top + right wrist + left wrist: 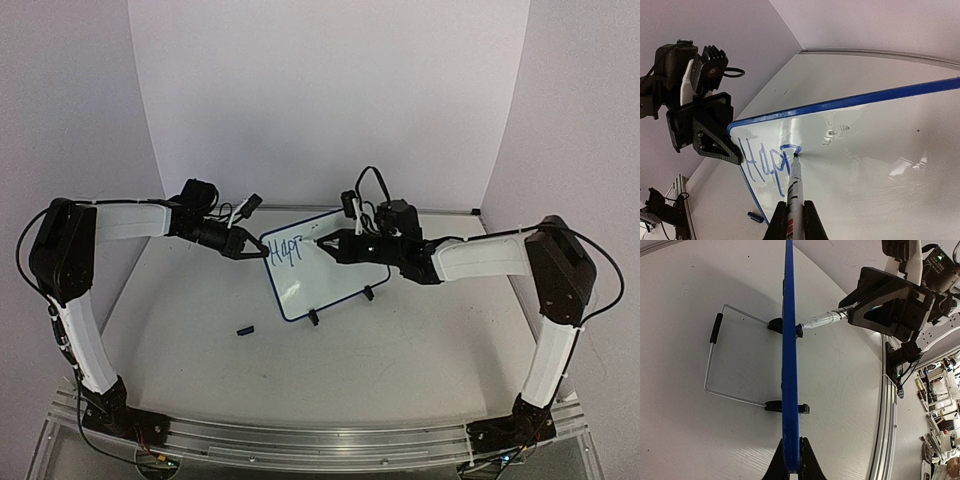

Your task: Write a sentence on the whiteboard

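The whiteboard (325, 262) stands tilted on two black clip feet at mid table. It also shows edge-on in the left wrist view (789, 365) and face-on in the right wrist view (880, 170). My left gripper (250, 246) is shut on its left rim; its tips (791, 460) clamp the blue edge. My right gripper (338, 243) is shut on a slim marker pen (794, 192), whose tip touches the board. The sentence (767, 162) reads "Hap" plus a half-drawn second p, also visible from above (291, 244).
A small dark pen cap (244, 329) lies on the table in front of the board, also seen in the right wrist view (755, 217). A wire stand (715, 360) props the board from behind. Purple walls close the back and sides.
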`<act>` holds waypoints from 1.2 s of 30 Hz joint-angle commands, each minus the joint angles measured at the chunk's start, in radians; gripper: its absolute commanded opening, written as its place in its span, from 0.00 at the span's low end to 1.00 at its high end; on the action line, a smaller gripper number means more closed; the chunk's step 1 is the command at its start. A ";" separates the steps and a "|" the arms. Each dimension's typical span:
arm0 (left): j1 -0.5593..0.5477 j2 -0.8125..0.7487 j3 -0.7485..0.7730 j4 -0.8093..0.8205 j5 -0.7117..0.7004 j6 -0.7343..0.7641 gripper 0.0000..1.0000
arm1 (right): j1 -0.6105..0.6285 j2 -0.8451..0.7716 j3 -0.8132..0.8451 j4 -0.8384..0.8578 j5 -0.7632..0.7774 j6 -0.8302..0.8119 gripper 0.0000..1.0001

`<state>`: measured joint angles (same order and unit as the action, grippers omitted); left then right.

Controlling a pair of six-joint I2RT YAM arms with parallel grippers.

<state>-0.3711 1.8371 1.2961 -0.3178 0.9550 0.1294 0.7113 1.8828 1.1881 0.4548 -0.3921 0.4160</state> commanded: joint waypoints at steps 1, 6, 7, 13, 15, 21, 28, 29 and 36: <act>-0.025 -0.022 0.019 -0.039 -0.059 0.054 0.00 | -0.004 0.015 0.012 0.002 -0.036 -0.013 0.00; -0.025 -0.022 0.019 -0.039 -0.061 0.055 0.00 | -0.004 0.029 0.024 -0.007 -0.047 -0.011 0.00; -0.025 -0.022 0.019 -0.039 -0.062 0.055 0.00 | -0.004 0.032 0.027 -0.009 -0.049 -0.011 0.00; -0.026 -0.023 0.020 -0.041 -0.064 0.057 0.00 | -0.004 0.043 0.043 -0.011 -0.062 -0.007 0.00; -0.027 -0.023 0.020 -0.042 -0.065 0.058 0.00 | -0.004 0.043 0.043 -0.010 -0.064 -0.006 0.00; -0.026 -0.025 0.020 -0.043 -0.066 0.059 0.00 | -0.004 0.016 0.039 -0.013 -0.078 -0.010 0.00; -0.026 -0.026 0.020 -0.043 -0.069 0.060 0.00 | -0.003 -0.041 0.023 -0.033 -0.080 -0.031 0.00; -0.026 -0.027 0.020 -0.043 -0.070 0.060 0.00 | -0.004 -0.052 0.018 -0.039 -0.077 -0.037 0.00; -0.028 -0.029 0.019 -0.043 -0.070 0.059 0.00 | -0.039 -0.115 -0.019 -0.056 -0.083 -0.046 0.00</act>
<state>-0.3752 1.8317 1.2961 -0.3248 0.9455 0.1340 0.7010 1.8458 1.1846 0.3924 -0.4689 0.3913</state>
